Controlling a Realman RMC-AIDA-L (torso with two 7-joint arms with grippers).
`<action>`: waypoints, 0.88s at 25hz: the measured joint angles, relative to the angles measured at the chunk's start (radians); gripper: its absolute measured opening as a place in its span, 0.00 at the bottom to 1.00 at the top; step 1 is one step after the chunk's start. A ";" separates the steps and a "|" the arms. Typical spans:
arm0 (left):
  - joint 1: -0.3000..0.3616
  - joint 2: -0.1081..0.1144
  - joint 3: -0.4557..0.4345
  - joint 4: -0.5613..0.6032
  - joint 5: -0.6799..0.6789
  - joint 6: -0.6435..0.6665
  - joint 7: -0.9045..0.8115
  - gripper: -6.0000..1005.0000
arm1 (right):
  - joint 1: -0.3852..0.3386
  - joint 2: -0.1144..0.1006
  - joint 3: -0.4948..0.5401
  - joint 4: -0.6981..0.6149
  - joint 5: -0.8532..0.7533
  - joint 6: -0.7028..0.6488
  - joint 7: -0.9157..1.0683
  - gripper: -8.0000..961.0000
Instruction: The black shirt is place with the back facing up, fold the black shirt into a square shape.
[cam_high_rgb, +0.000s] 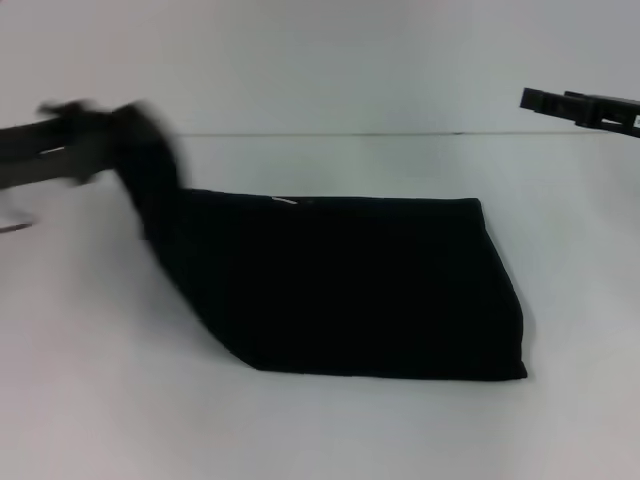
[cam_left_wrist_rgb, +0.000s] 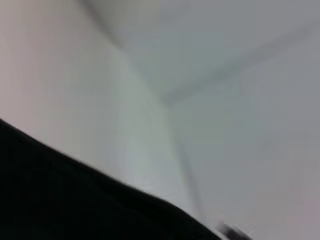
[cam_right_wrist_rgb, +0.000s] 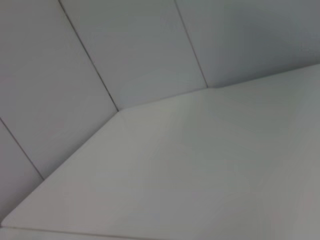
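Observation:
The black shirt (cam_high_rgb: 370, 290) lies folded into a wide band on the white table (cam_high_rgb: 300, 430), plain side up. Its left end is pulled up off the table in a taut peak. My left gripper (cam_high_rgb: 135, 125) is shut on that raised end, above the table's left side and blurred by motion. In the left wrist view, black cloth of the shirt (cam_left_wrist_rgb: 75, 205) fills one corner against the pale table. My right gripper (cam_high_rgb: 535, 99) hangs at the far right near the table's back edge, well apart from the shirt. The right wrist view shows no cloth.
The table's back edge (cam_high_rgb: 400, 133) meets a pale wall. The right wrist view shows a bare corner of the table (cam_right_wrist_rgb: 200, 175) and panelled wall (cam_right_wrist_rgb: 125, 50) behind it.

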 joint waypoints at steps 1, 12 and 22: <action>-0.052 -0.019 0.045 -0.047 -0.024 -0.016 0.022 0.08 | -0.007 -0.002 0.000 -0.002 0.006 0.000 -0.002 0.90; -0.206 -0.219 0.152 -0.462 -0.171 -0.427 0.389 0.12 | -0.068 -0.024 0.004 -0.058 0.030 -0.071 -0.013 0.90; -0.147 -0.227 -0.041 -0.816 -0.264 -0.375 0.966 0.15 | -0.072 -0.041 -0.011 -0.057 -0.019 -0.080 0.013 0.90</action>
